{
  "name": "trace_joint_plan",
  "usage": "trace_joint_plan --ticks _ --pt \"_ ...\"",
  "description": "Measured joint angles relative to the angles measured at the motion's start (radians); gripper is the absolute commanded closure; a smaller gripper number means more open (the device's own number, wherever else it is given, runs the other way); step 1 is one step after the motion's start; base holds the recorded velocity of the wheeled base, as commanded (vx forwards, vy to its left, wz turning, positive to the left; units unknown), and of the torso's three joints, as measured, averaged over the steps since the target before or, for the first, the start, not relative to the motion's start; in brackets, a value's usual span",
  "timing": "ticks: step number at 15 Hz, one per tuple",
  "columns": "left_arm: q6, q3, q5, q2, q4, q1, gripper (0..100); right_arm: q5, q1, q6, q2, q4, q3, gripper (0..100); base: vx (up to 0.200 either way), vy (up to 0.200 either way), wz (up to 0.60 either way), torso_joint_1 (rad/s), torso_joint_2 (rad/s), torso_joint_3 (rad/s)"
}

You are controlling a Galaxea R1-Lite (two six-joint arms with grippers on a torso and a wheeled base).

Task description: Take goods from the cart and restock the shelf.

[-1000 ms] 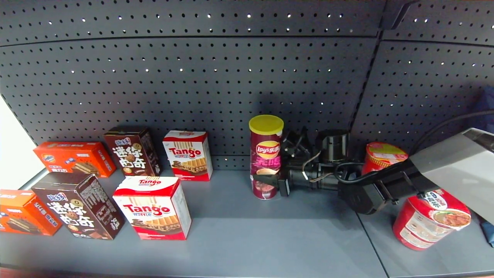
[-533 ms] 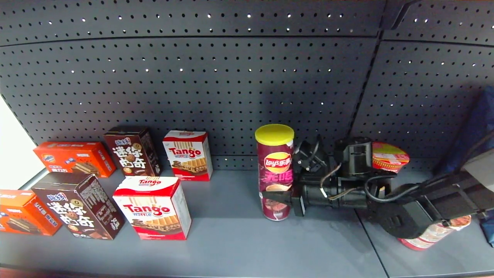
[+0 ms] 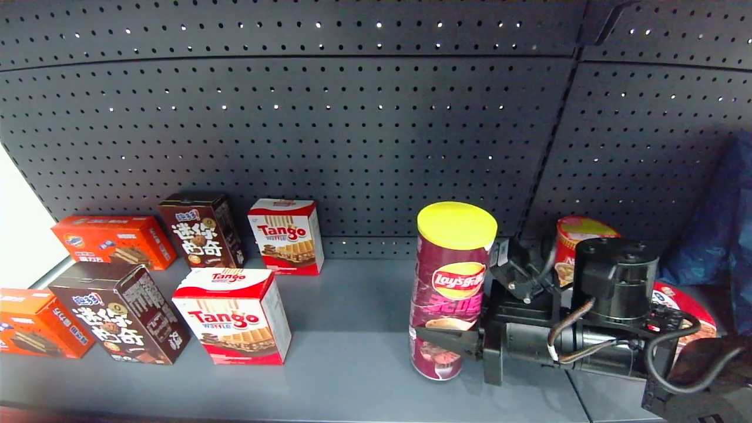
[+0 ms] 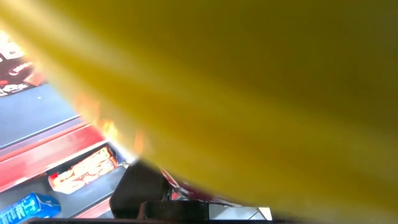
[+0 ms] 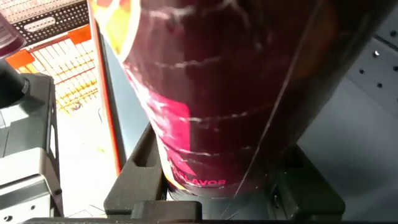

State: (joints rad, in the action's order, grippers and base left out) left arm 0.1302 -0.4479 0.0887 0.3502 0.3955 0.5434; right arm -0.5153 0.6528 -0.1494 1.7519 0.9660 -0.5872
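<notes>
A maroon chips can (image 3: 449, 294) with a yellow lid stands upright near the front of the grey shelf (image 3: 352, 358), right of centre. My right gripper (image 3: 443, 336) is shut on its lower part, reaching in from the right. I cannot tell whether the can's base touches the shelf. In the right wrist view the can (image 5: 211, 93) sits between the fingers (image 5: 134, 177) at close range. In the left wrist view a yellow surface (image 4: 249, 81) lies right against the camera, with a maroon edge (image 4: 186, 188) under it.
Two wafer boxes (image 3: 235, 314) (image 3: 286, 235), brown boxes (image 3: 120, 311) (image 3: 202, 229) and orange boxes (image 3: 114, 238) stand on the shelf's left half. Red noodle cups (image 3: 578, 232) (image 3: 684, 299) sit behind my right arm. A pegboard wall (image 3: 352, 129) closes the back. A blue packet (image 4: 31, 204) lies below.
My right gripper has carried the chips can from the back of the shelf toward the front and to the right. The boxes have not moved.
</notes>
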Motion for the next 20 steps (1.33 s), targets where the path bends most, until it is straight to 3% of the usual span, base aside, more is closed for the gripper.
trace_joint_plan --ticks 6,20 --pt "0.0 -0.004 -0.021 0.0 0.002 0.0 100 -0.007 0.0 0.0 -0.024 0.019 0.1 100 0.0 0.0 0.0 0.0 0.0 0.0" --pt "0.0 0.011 -0.02 -0.008 0.006 0.001 100 -0.009 -0.005 -0.008 0.007 0.028 0.111 100 0.0 0.0 0.0 0.0 0.0 0.0"
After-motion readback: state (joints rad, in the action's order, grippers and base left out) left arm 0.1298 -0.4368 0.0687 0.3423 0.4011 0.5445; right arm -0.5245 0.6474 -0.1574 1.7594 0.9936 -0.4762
